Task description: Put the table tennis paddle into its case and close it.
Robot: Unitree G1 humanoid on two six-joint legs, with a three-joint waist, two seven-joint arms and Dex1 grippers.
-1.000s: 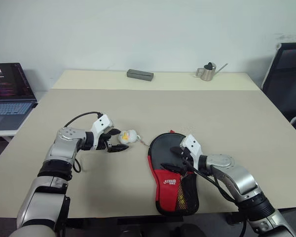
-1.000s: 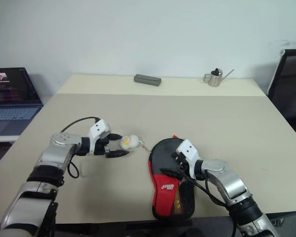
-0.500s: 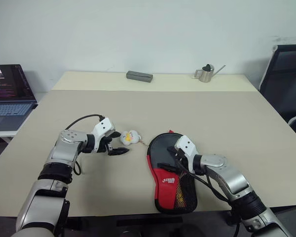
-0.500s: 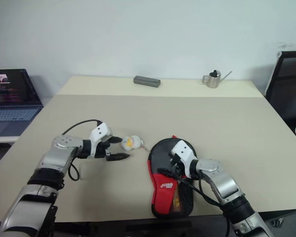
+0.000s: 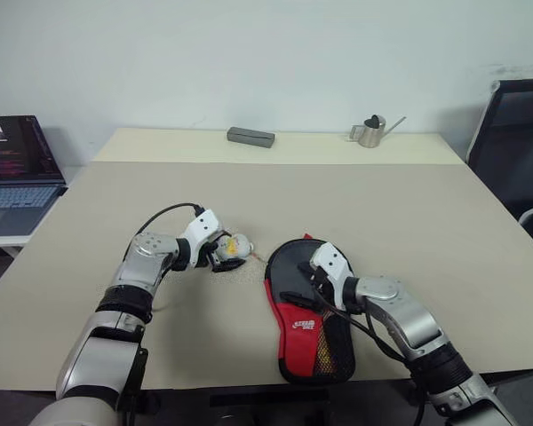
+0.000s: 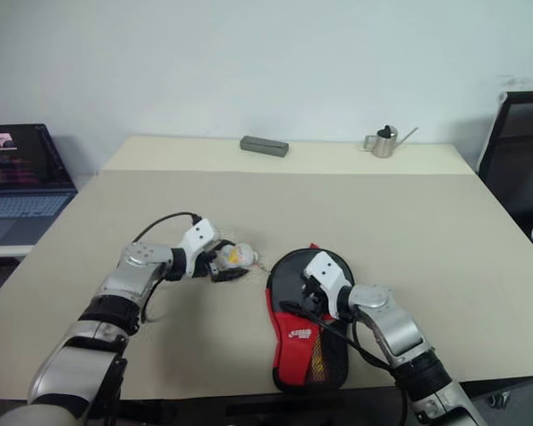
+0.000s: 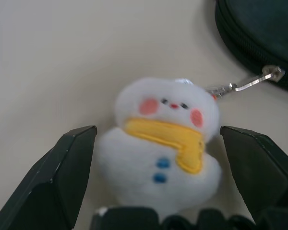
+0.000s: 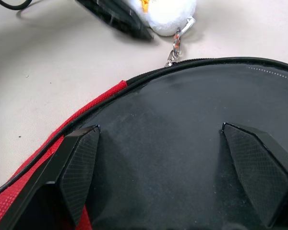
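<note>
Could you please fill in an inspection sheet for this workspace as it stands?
Surface: beige table, a second pushed against its far edge.
Job's things: black-and-red fabric paddle case lies flat; white fluffy snowman charm clipped to its zip.
Clutter: small grey box, small metal watering can on the far table.
Grippers: left gripper open, fingers either side of the charm; right gripper open over the case.
Cables: black cable on left arm.
Surroundings: open laptop, black chair.
</note>
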